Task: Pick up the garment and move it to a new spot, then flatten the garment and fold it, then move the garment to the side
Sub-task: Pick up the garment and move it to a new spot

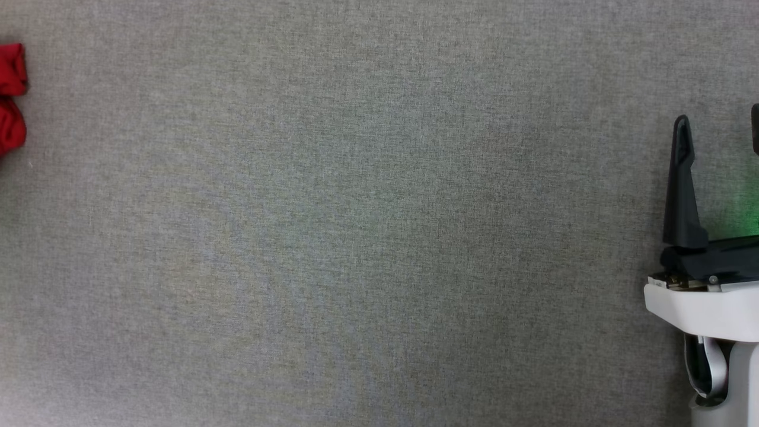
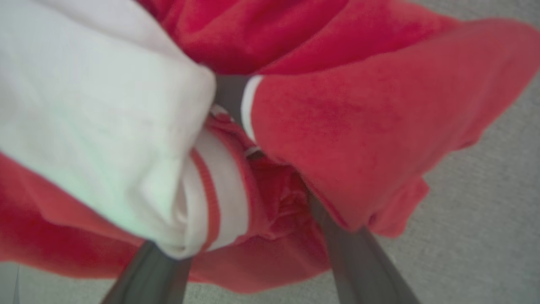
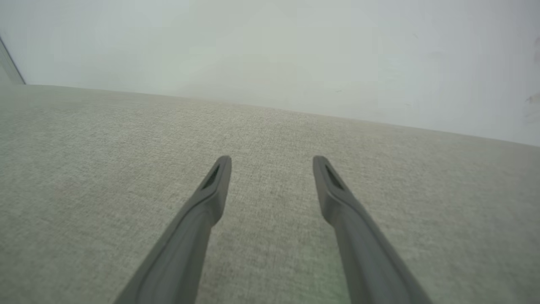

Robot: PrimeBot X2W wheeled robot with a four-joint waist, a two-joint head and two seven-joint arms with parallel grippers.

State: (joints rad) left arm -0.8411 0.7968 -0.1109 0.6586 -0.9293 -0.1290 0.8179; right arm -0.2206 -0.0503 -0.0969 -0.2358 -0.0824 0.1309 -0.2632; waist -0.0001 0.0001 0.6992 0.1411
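The garment point(image 1: 10, 95) sits at the upper left edge of the head view, nearly out of frame. In the left wrist view the left pincer point(image 2: 240, 139) is starting to close on a bunch of it, white sleeve point(image 2: 105, 118) and red body together, with its fingertips buried in the folds. The right pincer point(image 3: 272, 162) is released and holds nothing, over bare table point(image 1: 356, 237) at the right of the head view. The likely trouble is that so thick and mixed a grab slips loose on the lift. It could also come up as a wad, which would make flattening harder. With the cloth mostly outside the head view, a drop could go unnoticed.
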